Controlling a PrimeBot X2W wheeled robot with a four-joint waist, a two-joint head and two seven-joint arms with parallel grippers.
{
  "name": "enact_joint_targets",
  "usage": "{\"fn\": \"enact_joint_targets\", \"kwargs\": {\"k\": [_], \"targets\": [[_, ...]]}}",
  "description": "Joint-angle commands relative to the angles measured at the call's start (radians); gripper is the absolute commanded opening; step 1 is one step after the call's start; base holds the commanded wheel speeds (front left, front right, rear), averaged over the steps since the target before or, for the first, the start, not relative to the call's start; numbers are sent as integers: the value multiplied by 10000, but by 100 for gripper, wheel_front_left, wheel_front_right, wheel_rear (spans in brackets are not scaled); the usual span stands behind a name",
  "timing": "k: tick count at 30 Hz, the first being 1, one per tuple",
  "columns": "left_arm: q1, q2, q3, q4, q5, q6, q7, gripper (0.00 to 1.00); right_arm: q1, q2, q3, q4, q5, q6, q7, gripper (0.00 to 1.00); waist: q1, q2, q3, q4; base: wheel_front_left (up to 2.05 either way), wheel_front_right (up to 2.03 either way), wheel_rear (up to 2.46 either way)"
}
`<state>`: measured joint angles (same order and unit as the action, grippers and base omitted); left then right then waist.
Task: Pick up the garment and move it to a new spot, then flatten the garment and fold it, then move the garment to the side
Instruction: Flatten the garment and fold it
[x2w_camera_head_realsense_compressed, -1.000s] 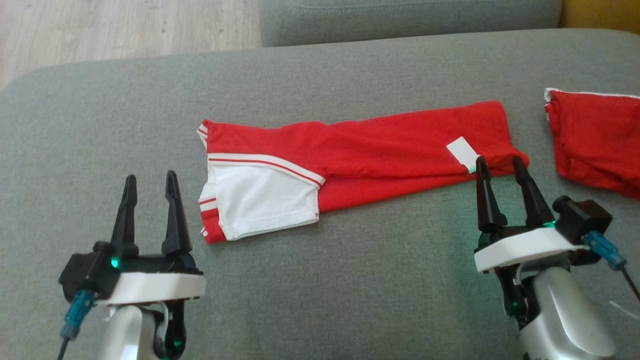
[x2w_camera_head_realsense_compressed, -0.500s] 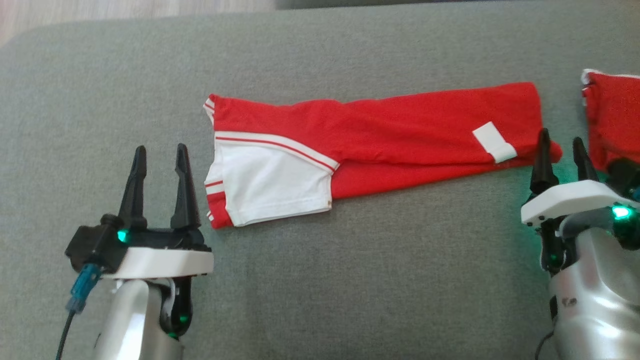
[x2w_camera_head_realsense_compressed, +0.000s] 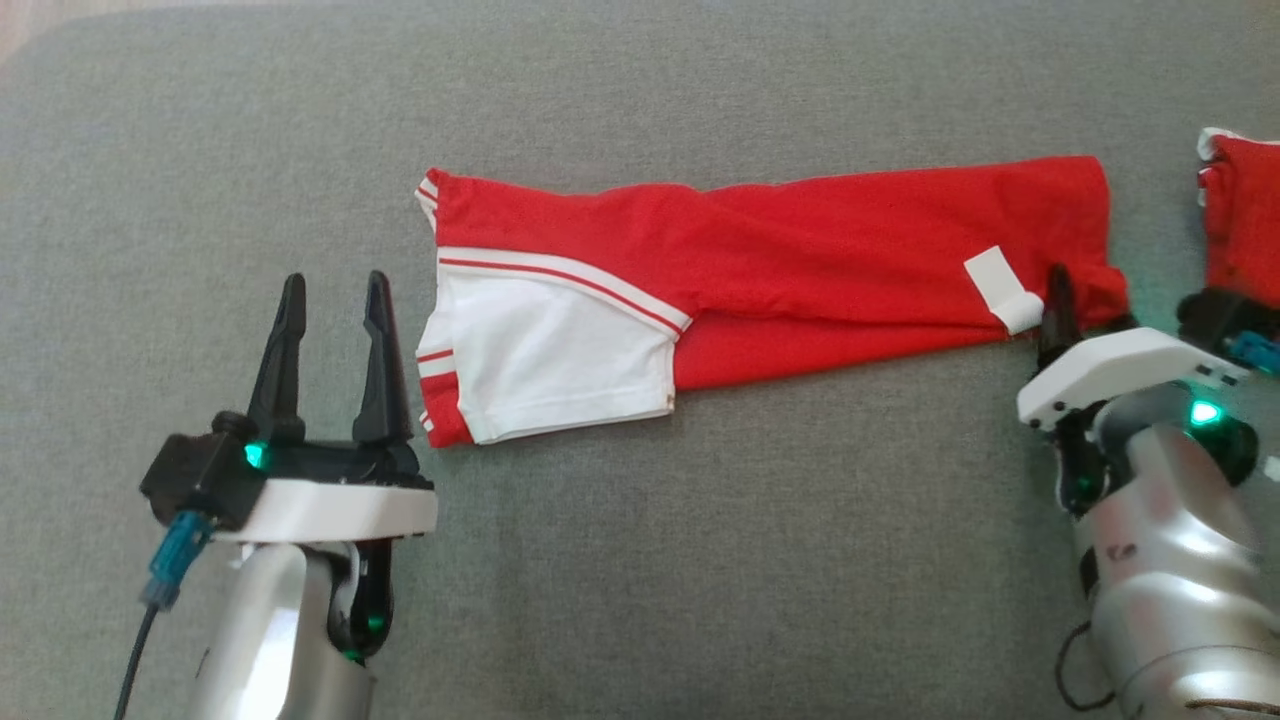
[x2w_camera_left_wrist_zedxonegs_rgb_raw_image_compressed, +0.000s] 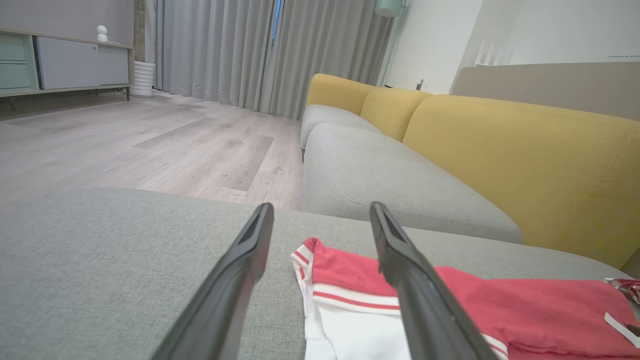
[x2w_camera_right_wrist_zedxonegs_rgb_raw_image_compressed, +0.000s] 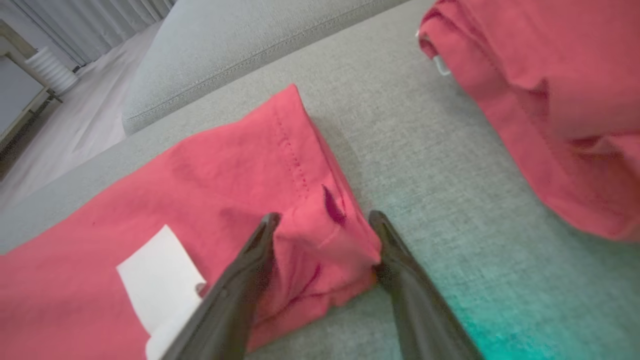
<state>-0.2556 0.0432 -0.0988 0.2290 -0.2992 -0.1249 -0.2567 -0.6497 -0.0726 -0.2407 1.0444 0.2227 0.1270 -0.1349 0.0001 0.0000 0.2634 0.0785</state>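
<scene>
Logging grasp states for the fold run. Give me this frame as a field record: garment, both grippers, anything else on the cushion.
surface: grey cushion
garment: red with white panel, lying long and narrow; white tag near its right end
left gripper: open, beside the white end, apart from it
right gripper: closing, fingers straddling the garment's right-end corner
other: second red garment at far right, apart

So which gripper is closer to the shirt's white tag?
Right. The right gripper straddles the corner of the red fabric garment beside its white rectangular tag; the left gripper sits by its far white end.
</scene>
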Motion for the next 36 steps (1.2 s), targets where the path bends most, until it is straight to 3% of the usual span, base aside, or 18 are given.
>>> {"fn": "enact_joint_targets", "kwargs": {"k": [1, 8, 16, 22, 30, 36], "targets": [[-328, 71, 315, -247, -31, -48, -51, 100, -58, 219, 533, 69, 110, 37, -26, 0, -1, 0, -63, -68, 0, 0, 0], [-249, 70, 314, -209, -14, -52, -51, 100, -88, -81, 675, -14, 325, 37, -800, 0, -1, 0, -324, -278, 0, 0, 0], [-83, 70, 35, -275, -113, -55, -51, 100, 280, -933, 83, -495, 143, 37, -1179, 0, -1, 0, -786, -469, 0, 0, 0], [19, 70, -128, -307, -210, -56, -51, 100, 336, -560, 430, -1035, 55, 37, -1216, 0, -1, 0, -1057, -476, 0, 0, 0], [153, 70, -91, -397, -260, -54, -51, 100, 239, 175, 2349, -2083, 315, 37, -1044, 0, -1, 0, -1442, -56, 0, 0, 0], [240, 70, -206, -396, -340, -40, -51, 100, 472, 219, 5216, -2935, 2026, 37, -513, 0, -1, 0, -1612, 618, 0, 0, 0]]}}
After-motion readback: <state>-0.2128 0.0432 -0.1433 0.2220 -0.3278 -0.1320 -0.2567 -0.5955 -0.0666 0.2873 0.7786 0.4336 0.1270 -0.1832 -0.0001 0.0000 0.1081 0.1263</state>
